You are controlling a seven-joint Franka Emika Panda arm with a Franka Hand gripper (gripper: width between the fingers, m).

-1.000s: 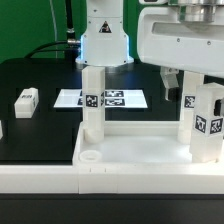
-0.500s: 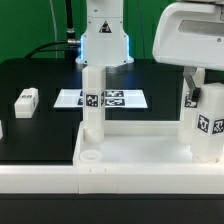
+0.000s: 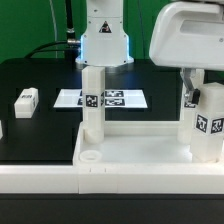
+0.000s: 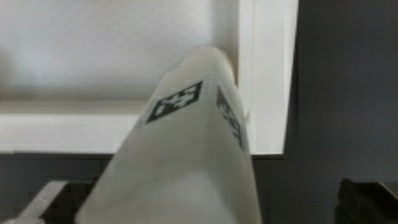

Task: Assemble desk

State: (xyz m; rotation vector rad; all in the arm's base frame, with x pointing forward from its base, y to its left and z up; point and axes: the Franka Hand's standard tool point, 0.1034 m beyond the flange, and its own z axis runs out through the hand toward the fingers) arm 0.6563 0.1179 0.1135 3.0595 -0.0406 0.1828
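The white tray-like desk tabletop (image 3: 140,152) lies at the front with its rim up. One white leg (image 3: 93,100) stands upright in its far corner on the exterior view's left. A second marked leg (image 3: 208,122) stands at the near corner on the right, also seen in the wrist view (image 4: 187,130). My gripper (image 3: 203,95) straddles the top of this leg. In the wrist view the gripper (image 4: 205,205) has dark fingers (image 4: 370,205) on both sides of the leg, with a gap on one side. The jaws look open.
A loose white leg (image 3: 25,99) lies on the black table at the exterior view's left. The marker board (image 3: 120,98) lies behind the tabletop. An empty round socket (image 3: 90,157) shows at the near left corner. A white rail (image 3: 35,182) runs along the front.
The gripper's white body has shifted toward the exterior view's right and turned. The right leg stays upright in the same place.
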